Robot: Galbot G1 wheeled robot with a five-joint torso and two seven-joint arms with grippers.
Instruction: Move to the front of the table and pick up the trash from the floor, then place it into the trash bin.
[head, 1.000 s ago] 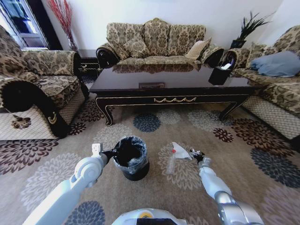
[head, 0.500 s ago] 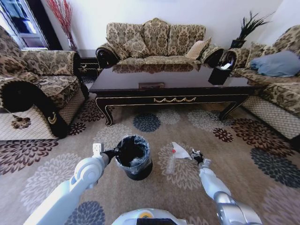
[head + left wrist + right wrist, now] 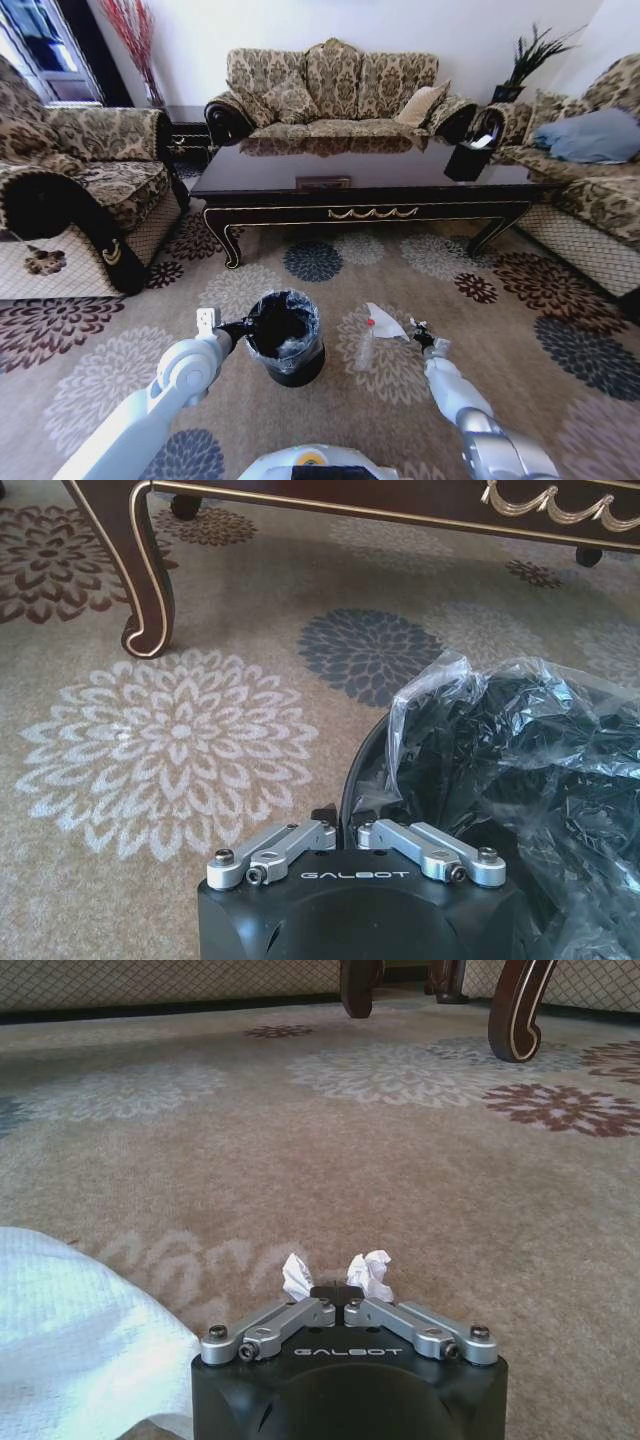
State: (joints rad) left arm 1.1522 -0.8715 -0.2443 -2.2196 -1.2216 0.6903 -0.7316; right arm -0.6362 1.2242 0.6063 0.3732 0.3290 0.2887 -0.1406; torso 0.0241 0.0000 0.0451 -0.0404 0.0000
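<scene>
Right, robot is parked in front of the table (image 3: 360, 180), so the drive part looks done; pickup is underway, nothing visibly in the bin beyond its liner. Left gripper (image 3: 347, 832) is pinched onto the rim of the trash bin (image 3: 285, 335), links folded in, clamping rim and the clear bag (image 3: 520, 750) together; bin sits on the floor (image 3: 330, 400) at roughly 7 o'clock from the table's centre. Right gripper (image 3: 335, 1295) is closed on a tiny white scrap (image 3: 370, 1272), crumpled bits poking out on both sides of the tips just above the carpet; in the head view it sits at 3 o'clock from the bin, well apart from it. Left to do by my read: carry the scrap over to the bin and drop it, then the other pieces. White sheet lies flat just beside the right gripper, at its 9 o'clock, long axis running roughly 10-to-4. Clear bottle (image 3: 364, 352) lies on its side under the sheet's near edge, long axis about 12-to-6; red cap at the end nearer the table. White cloth-like edge (image 3: 70, 1340) fills one corner of the right wrist view, probably that sheet
</scene>
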